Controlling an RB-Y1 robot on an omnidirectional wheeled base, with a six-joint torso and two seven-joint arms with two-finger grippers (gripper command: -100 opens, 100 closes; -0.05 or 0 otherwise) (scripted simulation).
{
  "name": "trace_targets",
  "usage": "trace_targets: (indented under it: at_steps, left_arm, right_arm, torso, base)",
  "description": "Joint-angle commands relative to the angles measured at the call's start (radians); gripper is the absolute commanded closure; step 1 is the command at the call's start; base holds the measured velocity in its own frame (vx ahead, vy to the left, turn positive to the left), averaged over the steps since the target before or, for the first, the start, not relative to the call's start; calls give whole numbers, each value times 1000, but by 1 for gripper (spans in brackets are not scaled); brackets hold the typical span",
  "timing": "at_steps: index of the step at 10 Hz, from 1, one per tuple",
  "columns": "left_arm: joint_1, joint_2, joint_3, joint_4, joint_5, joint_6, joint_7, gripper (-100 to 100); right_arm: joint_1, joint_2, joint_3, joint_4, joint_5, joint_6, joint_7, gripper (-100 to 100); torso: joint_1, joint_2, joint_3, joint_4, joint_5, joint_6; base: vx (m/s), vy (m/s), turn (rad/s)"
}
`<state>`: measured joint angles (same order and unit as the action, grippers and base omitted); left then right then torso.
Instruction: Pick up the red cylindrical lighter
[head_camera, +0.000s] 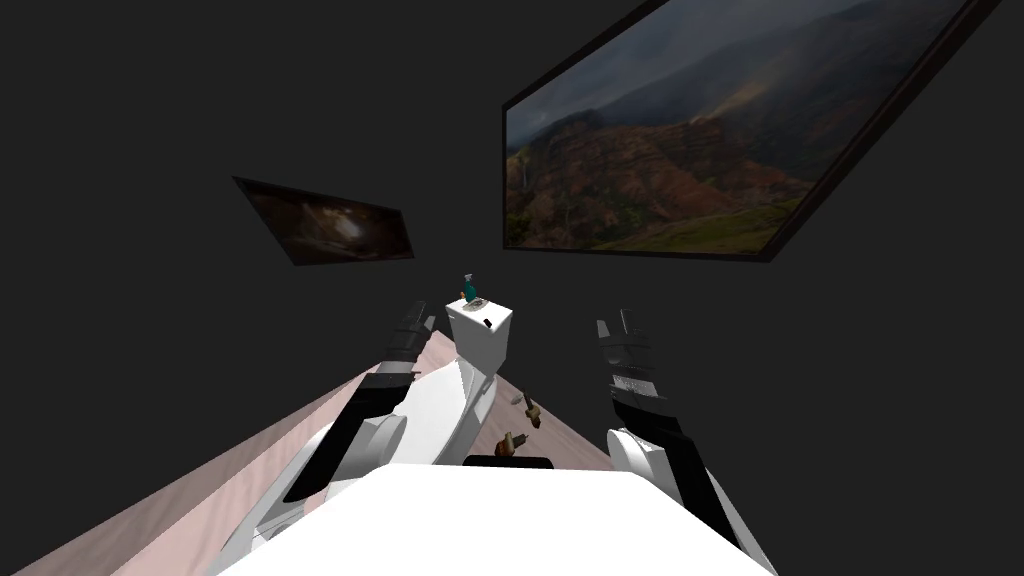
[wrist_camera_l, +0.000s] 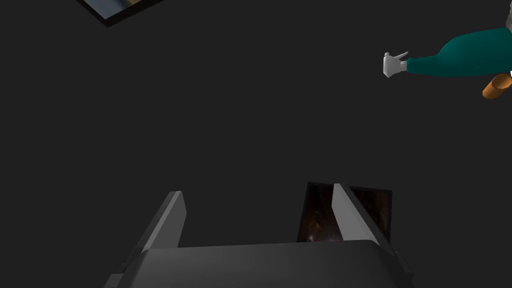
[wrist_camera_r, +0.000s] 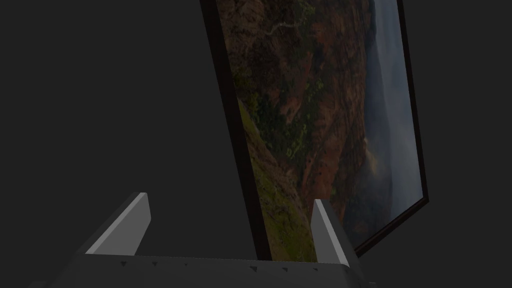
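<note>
Both arms stretch forward, left tool (head_camera: 419, 313) and right tool (head_camera: 615, 321) with fingers apart.

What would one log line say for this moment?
left jaws: open | right jaws: open | orange cylinder: beside teal spray bottle on white tank, not held

The head camera looked steeply down and forward, rolled, over a white toilet (head_camera: 480, 335) carrying a teal spray bottle (head_camera: 468, 283), toward a dark wall. The left wrist camera faced that wall along the left gripper (wrist_camera_l: 256, 189), sharing with it the bottle and a small dark picture (wrist_camera_l: 317, 215). The right wrist camera looked along the right gripper (wrist_camera_r: 231, 197), near a large landscape picture (wrist_camera_r: 320, 125) that the head view also held.
</note>
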<state>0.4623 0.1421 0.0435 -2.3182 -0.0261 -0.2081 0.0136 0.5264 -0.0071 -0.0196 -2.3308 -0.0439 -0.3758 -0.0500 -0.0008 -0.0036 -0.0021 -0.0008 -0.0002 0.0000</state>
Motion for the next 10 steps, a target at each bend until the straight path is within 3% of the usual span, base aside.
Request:
trace_targets:
  at_steps: [1, 3, 10]
  left_arm:
    - [-1, 13, 0, -5, 5, 31, -2, -100]
    - [-2, 50, -5, -23, 22, 94, -9, -100]
    - [-6, 104, -14, -48, 52, 255, -22, -100]
  right_arm:
    - [0, 0, 0, 0, 0, 0, 0, 0]
    - [0, 0, 0, 0, 0, 0, 0, 0]
    - [0, 0, 0, 0, 0, 0, 0, 0]
  torso:
    - [0, 0, 0, 0, 0, 0]
    - [0, 1, 0, 0, 0, 0]
    - [0, 1, 1, 0, 0, 0]
  base:
    - [35, -8, -16]
    - [45, -13, -46]
    - [38, -14, -32]
